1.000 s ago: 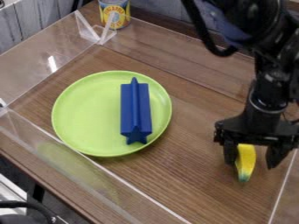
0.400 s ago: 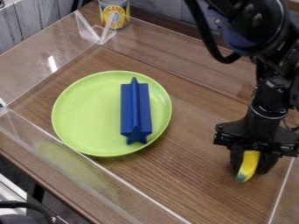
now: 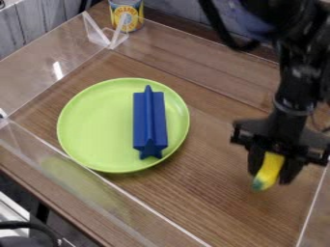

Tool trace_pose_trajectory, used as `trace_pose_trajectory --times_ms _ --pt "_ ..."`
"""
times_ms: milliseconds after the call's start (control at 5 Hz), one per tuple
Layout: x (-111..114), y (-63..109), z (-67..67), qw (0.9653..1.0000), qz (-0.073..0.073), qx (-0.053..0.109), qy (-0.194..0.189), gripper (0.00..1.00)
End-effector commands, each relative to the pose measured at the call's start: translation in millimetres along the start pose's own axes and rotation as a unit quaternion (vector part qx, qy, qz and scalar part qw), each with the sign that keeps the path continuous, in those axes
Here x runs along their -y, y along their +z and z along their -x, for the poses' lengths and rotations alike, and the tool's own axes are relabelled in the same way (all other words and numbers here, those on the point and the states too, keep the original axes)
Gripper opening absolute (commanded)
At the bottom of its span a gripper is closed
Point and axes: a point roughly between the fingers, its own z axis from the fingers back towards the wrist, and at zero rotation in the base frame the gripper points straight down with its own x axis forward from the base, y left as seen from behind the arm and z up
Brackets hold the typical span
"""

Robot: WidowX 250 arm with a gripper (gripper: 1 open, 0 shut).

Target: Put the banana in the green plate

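The small yellow banana (image 3: 267,174) hangs a little above the wooden table at the right, with my gripper (image 3: 272,161) shut on its upper part and pointing straight down. Only its lower end with the greenish tip shows below the black fingers (image 3: 290,159). The lime-green plate (image 3: 91,121) lies to the left on the table, well apart from the gripper. A long dark-blue star-ended block (image 3: 149,121) lies on the plate's right half.
Clear acrylic walls (image 3: 39,154) fence the table on the left, front and right. A yellow-and-blue cup (image 3: 123,13) stands at the back beyond the wall. The black arm (image 3: 299,68) rises from the gripper toward the top right.
The gripper closed on the banana, which was lying on the table, and lifted it upward a little. The plate and the blue block stayed put.
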Motion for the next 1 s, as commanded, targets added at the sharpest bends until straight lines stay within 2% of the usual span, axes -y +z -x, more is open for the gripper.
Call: trace_pose_trajectory --times_ms 0,200,400,600,800 --pt "-18.0 55.3 -7.5 0.9987 0.017 0.029 -0.038 0.0" --pt "-56.6 85.7 -15.3 0.9991 0.009 0.04 0.01 0.0" --pt "-102.7 99.2 -13.9 0.9977 0.006 0.045 0.049 0.0" --pt "-106.0 88.5 -9.6 0.9957 0.001 0.048 0.079 0.0" --pt "-99.8 76.5 -6.6 0.9951 -0.005 0.049 0.086 0.0"
